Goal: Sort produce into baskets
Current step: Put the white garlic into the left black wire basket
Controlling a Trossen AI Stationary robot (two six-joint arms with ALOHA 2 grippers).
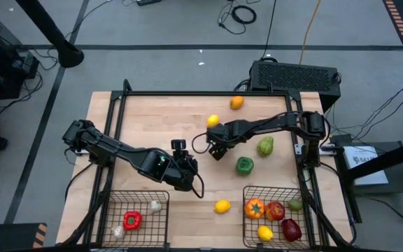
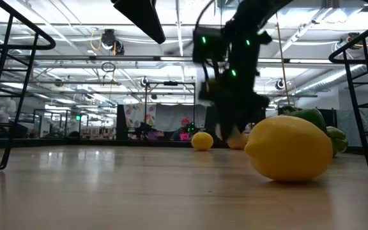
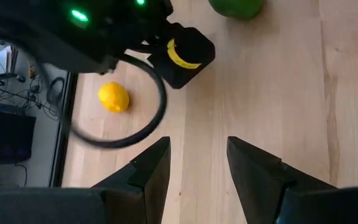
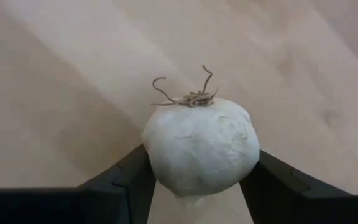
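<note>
My right gripper (image 1: 215, 149) stands over the middle of the table, shut on a white garlic bulb (image 4: 197, 146) with a dry brown root tuft. The gripper hides the bulb in the high view. My left gripper (image 1: 187, 168) hovers just left of it, open, with bare wood between its fingers (image 3: 197, 168). Two black wire baskets stand at the near edge. The left basket (image 1: 161, 222) holds a red pepper (image 1: 131, 220) and two garlic bulbs (image 1: 155, 206). The right basket (image 1: 252, 225) holds several pieces. My right gripper pinches the garlic bulb between its two fingers, one on each side of its round body (image 4: 244, 158). The fingers come from above, pointing steeply down. The bulb's root tuft (image 4: 191, 98) points away from the gripper, toward the table.
Loose on the wood lie a lemon (image 1: 213, 120), an orange (image 1: 236, 102), a pale green pepper (image 1: 265, 145), a dark green pepper (image 1: 244, 165) and a lemon (image 1: 222, 206) between the baskets. Black frame posts (image 1: 117, 119) stand along both sides.
</note>
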